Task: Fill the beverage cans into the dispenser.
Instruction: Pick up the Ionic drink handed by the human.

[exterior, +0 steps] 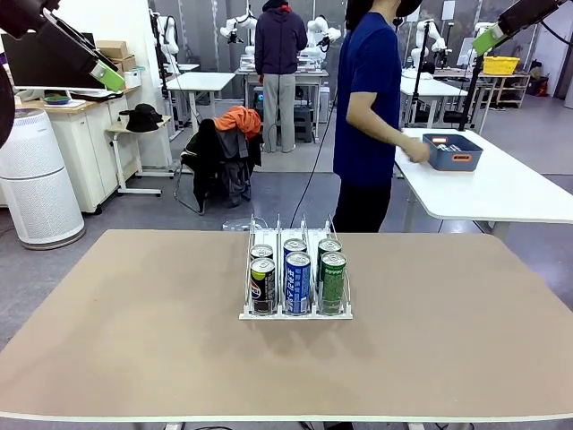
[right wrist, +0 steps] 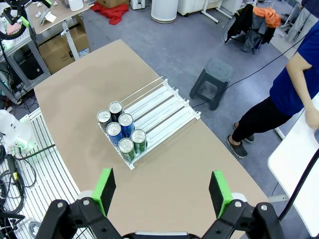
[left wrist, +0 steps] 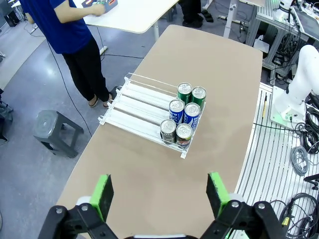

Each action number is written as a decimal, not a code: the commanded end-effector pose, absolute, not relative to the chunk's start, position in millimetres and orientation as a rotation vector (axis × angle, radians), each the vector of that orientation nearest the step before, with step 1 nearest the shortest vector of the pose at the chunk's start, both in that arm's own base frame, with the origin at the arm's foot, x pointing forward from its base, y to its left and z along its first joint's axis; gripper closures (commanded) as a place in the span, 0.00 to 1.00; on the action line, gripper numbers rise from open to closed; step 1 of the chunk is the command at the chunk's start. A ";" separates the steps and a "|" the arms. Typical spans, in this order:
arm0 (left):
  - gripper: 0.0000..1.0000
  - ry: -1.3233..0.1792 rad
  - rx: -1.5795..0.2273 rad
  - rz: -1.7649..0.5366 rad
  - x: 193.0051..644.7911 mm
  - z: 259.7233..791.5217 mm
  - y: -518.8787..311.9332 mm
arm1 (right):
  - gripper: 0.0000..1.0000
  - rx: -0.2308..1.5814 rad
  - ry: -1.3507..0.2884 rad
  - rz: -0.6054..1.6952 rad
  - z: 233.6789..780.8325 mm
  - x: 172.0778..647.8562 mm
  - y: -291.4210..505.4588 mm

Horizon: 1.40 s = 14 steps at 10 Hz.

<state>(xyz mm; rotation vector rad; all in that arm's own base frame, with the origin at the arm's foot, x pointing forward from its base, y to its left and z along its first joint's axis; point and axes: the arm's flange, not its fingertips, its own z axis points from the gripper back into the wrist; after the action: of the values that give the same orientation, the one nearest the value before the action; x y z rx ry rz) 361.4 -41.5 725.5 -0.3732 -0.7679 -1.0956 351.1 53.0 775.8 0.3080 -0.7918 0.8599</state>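
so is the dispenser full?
Not full. Six cans stand upright, two per lane, bunched at the robot-side end of the dispenser; the rest of all three lanes is bare.

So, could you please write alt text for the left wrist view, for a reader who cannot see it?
Six beverage cans, two green, two blue and two black, stand at one end of a white three-lane dispenser on a tan table. The open left gripper hangs above the table; a person in blue stands beyond.

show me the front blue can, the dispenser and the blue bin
front blue can (exterior: 297,285): front view, on its label
dispenser (left wrist: 137,107): left wrist view, on a bare lane
blue bin (exterior: 445,161): front view, on its near wall
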 end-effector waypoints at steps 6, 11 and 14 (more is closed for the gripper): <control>0.00 -0.763 -0.383 -1.085 360.8 725.6 -41.0 | 0.00 0.308 -0.792 0.861 775.5 349.8 53.4; 0.00 -0.763 -0.383 -1.085 360.8 725.6 -41.0 | 0.00 0.308 -0.792 0.861 775.5 349.8 53.4; 0.00 -0.763 -0.383 -1.085 360.8 725.6 -41.0 | 0.00 0.308 -0.792 0.861 775.5 349.8 53.4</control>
<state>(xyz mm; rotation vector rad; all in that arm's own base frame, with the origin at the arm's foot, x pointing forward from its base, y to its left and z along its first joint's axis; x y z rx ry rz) 361.4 -41.5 725.5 -0.3732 -0.7679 -1.0955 351.1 53.0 775.8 0.3080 -0.7918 0.8599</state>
